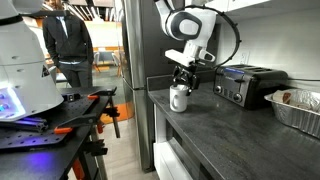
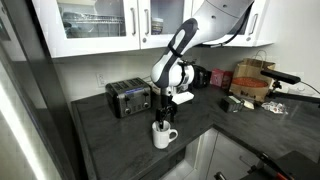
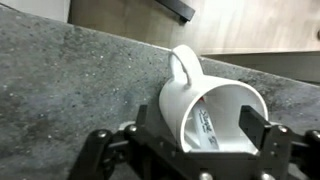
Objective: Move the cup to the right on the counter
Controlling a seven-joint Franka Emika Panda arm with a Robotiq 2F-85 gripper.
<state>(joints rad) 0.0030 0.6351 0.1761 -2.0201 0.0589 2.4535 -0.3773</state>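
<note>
The end effector is open at the cup, one finger near its outer wall on one side and the other near the rim on the opposite side, so the white mug is not pinched between them. In the wrist view the cup's open mouth faces the camera, some dark print shows on a white object inside it, and the loop handle points away from the end effector, toward the far edge of the dark grey tabletop.

In both exterior views the arm reaches down from above and the end effector hangs straight over the cup. The cup stands upright near the front corner of the tabletop, close to its end beside a tall grey panel. Its base touches the surface.

A black toaster sits farther along the tabletop against the wall, apart from the cup, and a foil tray lies beyond it. In an exterior view the cup shows its handle to one side, in front of the toaster, under white wall cabinets. A person stands in the background behind a black workbench.
</note>
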